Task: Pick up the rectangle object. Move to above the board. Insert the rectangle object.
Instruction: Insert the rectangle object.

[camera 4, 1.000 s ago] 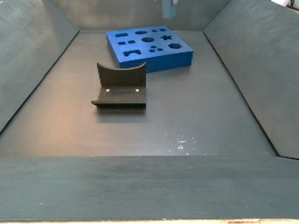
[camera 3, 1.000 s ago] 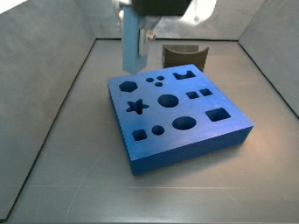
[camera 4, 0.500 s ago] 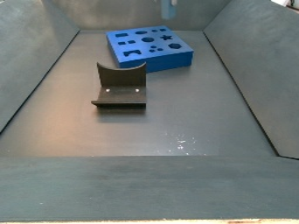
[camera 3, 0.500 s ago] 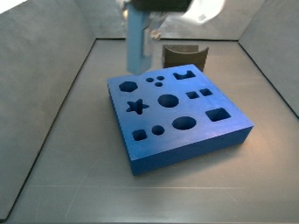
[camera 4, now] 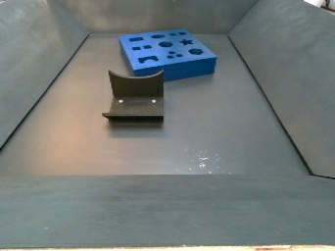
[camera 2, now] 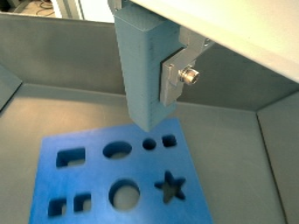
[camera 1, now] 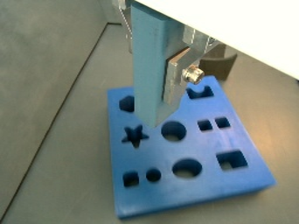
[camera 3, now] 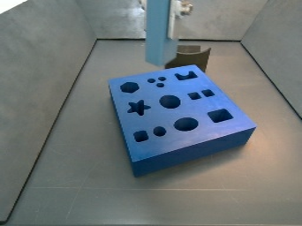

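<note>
My gripper (camera 3: 163, 11) is shut on the rectangle object (camera 3: 160, 33), a slim light-blue block that hangs upright from the jaws. It is in the air above the board (camera 3: 177, 110), a thick blue slab with several cut-out holes. In both wrist views the block (camera 1: 149, 52) (camera 2: 140, 61) fills the gap of the gripper (camera 1: 152, 83) (camera 2: 149, 83), with a silver finger (camera 1: 177, 77) (camera 2: 176, 80) pressed flat on its side. The board lies below (camera 1: 176, 175) (camera 2: 111, 179). The gripper and block are out of frame in a side view where the board (camera 4: 167, 54) shows.
The dark fixture (camera 4: 133, 98) (camera 3: 189, 55) stands on the grey floor a little away from the board; it also shows behind the board and in a wrist view (camera 1: 218, 63). Sloped grey walls (camera 3: 48, 53) close in the floor on all sides.
The gripper with the block has moved right and up in a side view, away from the board's far edge. It has left the frame of the other side view.
</note>
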